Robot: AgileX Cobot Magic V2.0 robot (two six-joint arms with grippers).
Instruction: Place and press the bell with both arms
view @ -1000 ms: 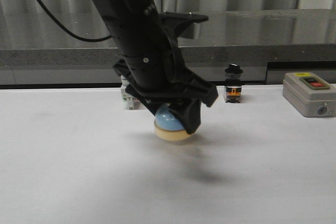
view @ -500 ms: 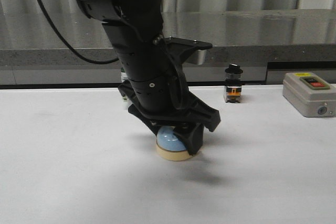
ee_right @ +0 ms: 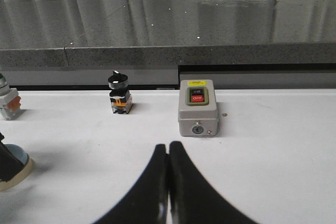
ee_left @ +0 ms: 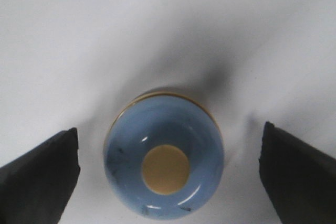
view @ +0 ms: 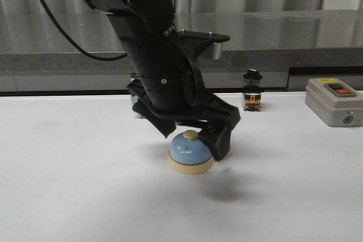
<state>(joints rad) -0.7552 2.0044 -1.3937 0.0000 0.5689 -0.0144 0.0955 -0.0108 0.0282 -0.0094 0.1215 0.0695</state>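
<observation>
The bell (view: pixel 191 152) is sitting upright on the white bench (view: pixel 68 185), near the middle of the front view, with its cream base flat on the surface and its cream button (view: pixel 190 134) showing on top of the blue dome. In the left wrist view the bell (ee_left: pixel 164 162) is lying between the two dark fingers (ee_left: pixel 39 174), with a clear gap on each side, so the jaws of the left gripper (view: pixel 193 140) are standing open and touching nothing. The left arm (view: pixel 147 55) is leaning down over the bell from above and the left.

The right gripper (ee_right: pixel 168 187) is showing only in its own wrist view, where its jaws are pressed together and holding nothing, above bare bench. Ahead of it a grey box with a red button (ee_right: pixel 198 107) is resting on the bench, and a small black-topped selector switch (ee_right: pixel 119 98) is standing well apart from it. In the front view the grey box (view: pixel 333 101) is sitting at the far right edge, and the switch (view: pixel 251 90) is standing behind the bell, near the dark counter (view: pixel 272 32).
</observation>
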